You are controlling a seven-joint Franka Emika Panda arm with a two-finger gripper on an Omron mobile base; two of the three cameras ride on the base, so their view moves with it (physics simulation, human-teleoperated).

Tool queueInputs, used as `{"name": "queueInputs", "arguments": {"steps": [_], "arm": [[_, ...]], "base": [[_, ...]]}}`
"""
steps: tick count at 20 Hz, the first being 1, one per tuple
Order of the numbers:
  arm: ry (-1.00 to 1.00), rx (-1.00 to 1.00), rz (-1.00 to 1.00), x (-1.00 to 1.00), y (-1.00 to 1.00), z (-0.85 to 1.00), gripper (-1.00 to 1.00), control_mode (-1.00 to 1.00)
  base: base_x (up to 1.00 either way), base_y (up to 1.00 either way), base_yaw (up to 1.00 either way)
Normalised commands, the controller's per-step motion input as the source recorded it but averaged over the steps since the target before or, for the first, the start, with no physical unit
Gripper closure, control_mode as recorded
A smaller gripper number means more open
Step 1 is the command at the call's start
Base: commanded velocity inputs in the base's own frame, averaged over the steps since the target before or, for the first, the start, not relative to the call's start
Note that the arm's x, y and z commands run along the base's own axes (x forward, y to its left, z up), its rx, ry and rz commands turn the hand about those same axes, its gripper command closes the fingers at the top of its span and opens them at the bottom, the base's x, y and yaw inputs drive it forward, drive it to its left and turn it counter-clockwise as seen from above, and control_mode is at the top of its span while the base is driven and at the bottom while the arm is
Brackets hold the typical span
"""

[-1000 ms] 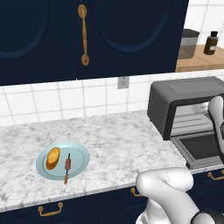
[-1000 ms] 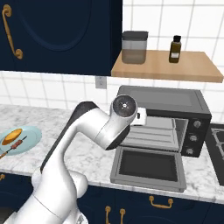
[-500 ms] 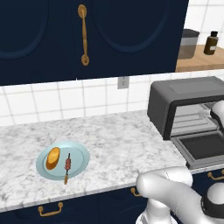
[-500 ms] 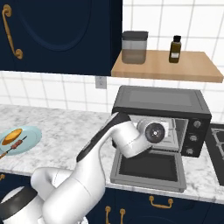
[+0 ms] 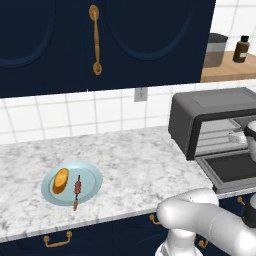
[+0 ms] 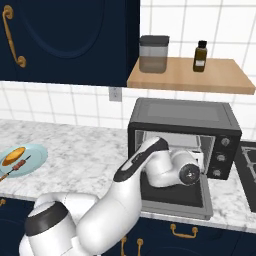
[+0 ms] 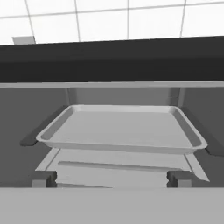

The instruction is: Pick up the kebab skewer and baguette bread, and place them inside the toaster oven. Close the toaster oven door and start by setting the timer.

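Note:
The toaster oven (image 6: 181, 116) stands on the counter with its door (image 6: 176, 196) dropped open and flat. My gripper (image 7: 112, 179) is open, level with the oven's mouth and facing in at an empty metal tray (image 7: 122, 127) on the rack. Both dark fingertips (image 7: 43, 178) stand wide apart with nothing between them. My wrist (image 6: 189, 172) hangs over the open door. Far to the left, the baguette bread (image 5: 60, 181) and the kebab skewer (image 5: 77, 189) lie side by side on a light blue plate (image 5: 90, 172). From the right base view, the plate (image 6: 35, 152) is at the left edge.
The oven's knobs (image 6: 221, 156) sit on its right front panel. A wooden shelf (image 6: 190, 77) above it carries a canister (image 6: 153, 54) and a brown bottle (image 6: 200, 56). Dark blue cabinets (image 5: 100, 40) hang over the marble counter (image 5: 135, 165). A stove edge (image 6: 249, 160) lies at the right.
The arm has swung right and down, bringing the hand from beside the oven's upper left corner to right before its open mouth. The jaws stayed open. Plate and food have not moved.

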Motion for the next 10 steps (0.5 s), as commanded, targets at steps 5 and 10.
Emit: {"name": "queueInputs", "arguments": {"steps": [5, 10], "arm": [[-0.06, 0.05, 0.00, 0.20, 0.00, 0.14, -1.00, -1.00], [0.00, 0.00, 0.00, 0.03, 0.00, 0.20, -1.00, -1.00]], "base": [[0.00, 0.00, 0.00], [0.00, 0.00, 0.00]]}}
